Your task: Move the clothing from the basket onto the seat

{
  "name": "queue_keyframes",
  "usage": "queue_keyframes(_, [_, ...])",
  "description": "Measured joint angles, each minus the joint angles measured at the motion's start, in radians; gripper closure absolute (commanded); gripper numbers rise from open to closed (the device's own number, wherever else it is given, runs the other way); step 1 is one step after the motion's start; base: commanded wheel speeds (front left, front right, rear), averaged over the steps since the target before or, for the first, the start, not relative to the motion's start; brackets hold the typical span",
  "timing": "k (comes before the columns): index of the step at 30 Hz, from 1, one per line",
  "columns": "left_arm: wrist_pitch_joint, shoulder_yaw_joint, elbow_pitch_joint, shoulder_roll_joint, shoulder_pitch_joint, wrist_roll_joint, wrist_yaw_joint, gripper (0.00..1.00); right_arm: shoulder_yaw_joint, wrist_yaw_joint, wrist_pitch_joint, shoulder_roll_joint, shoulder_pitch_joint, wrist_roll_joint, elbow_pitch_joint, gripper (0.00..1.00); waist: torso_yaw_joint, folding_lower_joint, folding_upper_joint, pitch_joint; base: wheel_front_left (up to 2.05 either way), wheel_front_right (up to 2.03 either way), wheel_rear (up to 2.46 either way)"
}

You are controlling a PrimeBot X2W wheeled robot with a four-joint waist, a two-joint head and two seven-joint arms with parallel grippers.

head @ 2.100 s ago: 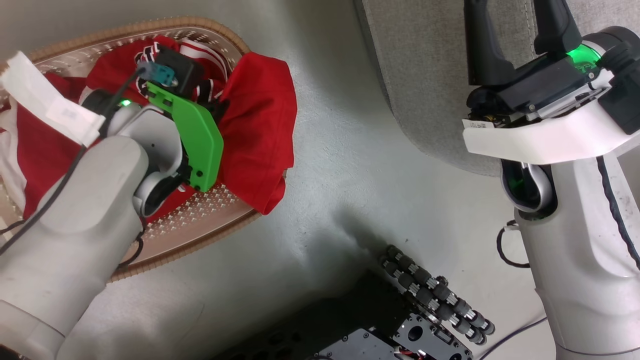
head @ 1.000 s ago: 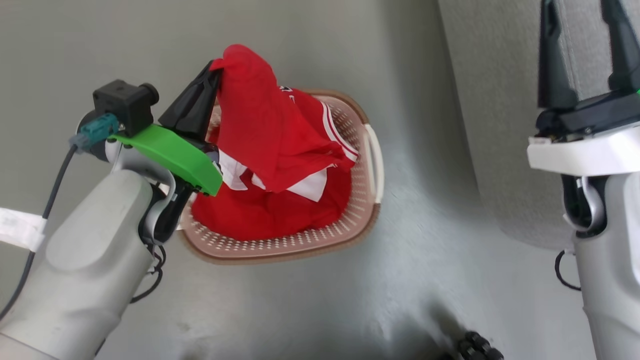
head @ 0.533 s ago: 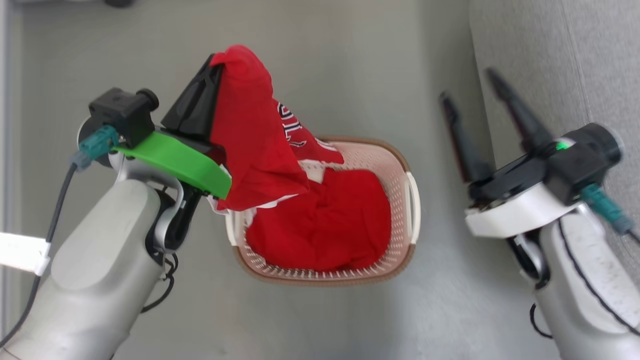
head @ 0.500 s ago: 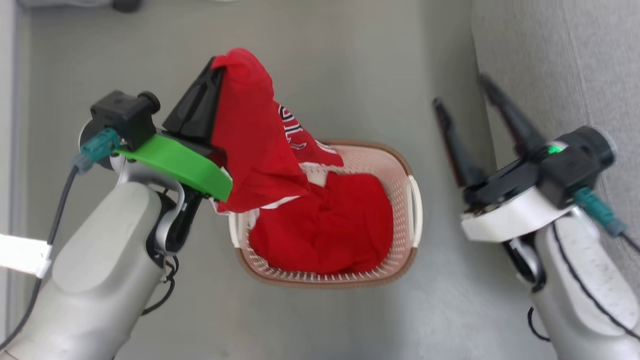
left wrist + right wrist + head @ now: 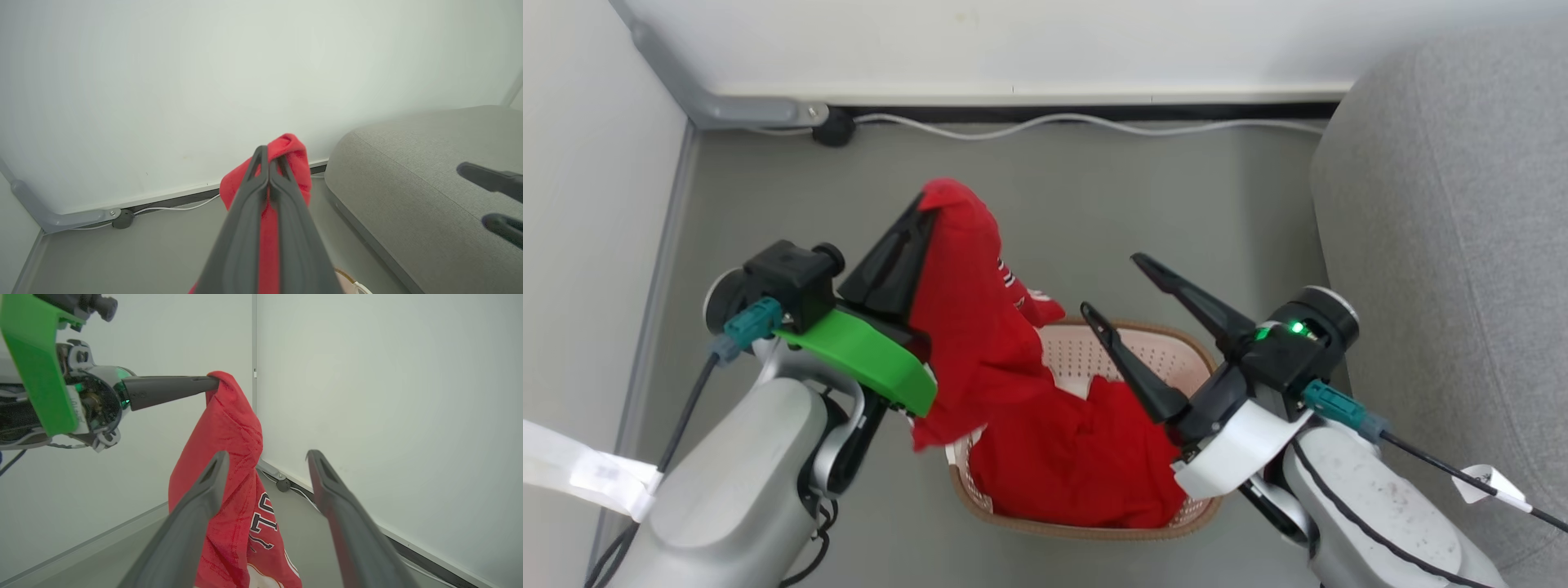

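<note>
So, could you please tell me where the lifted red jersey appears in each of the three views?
Head view: the red jersey is left of centre, hanging from the shut left hand down to the basket.
Left wrist view: centre, its bunched top pinched at the fingertips.
Right wrist view: centre-left, hanging from the left hand's fingers.
Shared landmark: the dark round fitting at the wall's foot, beside the white cable.

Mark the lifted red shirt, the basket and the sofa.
red shirt (image 5: 968, 327), head view, on the hanging fold of cloth.
basket (image 5: 1068, 358), head view, on the perforated far inner wall.
sofa (image 5: 1445, 245), head view, on the grey upholstered top.
</note>
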Motion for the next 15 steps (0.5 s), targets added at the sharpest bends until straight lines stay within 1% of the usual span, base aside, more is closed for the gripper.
queue_keyframes(3, [0.011,-0.022,-0.026,-0.001,0.014,0.000,-0.002,1.00,0.030,0.000,0.000,0.014,0.000,0.035,0.021,0.00,0.006,0.0000,0.0000,-0.045,0.00,0.00,0.00])
queue_keyframes(8, [0.049,-0.066,-0.069,-0.005,0.047,0.000,-0.011,1.00,0.084,0.000,0.000,0.028,0.019,0.061,0.062,0.00,0.014,0.0000,0.0000,-0.120,0.00,0.00,0.00])
queue_keyframes(10, [0.058,-0.075,-0.078,-0.005,0.055,-0.002,-0.015,1.00,0.086,0.000,0.000,0.032,0.025,0.071,0.070,0.00,0.015,0.0000,0.0000,-0.134,0.00,0.00,0.00])
queue_keyframes(11, [0.075,-0.091,-0.094,-0.005,0.071,-0.007,-0.015,1.00,0.089,0.000,0.000,0.036,0.037,0.088,0.081,0.00,0.018,0.0000,0.0000,-0.164,0.00,0.00,0.00])
queue_keyframes(15, [0.110,-0.104,-0.121,0.002,0.106,-0.015,-0.014,1.00,0.097,0.000,0.000,0.041,0.057,0.105,0.100,0.00,0.022,0.0000,0.0000,-0.221,0.00,0.00,0.00])
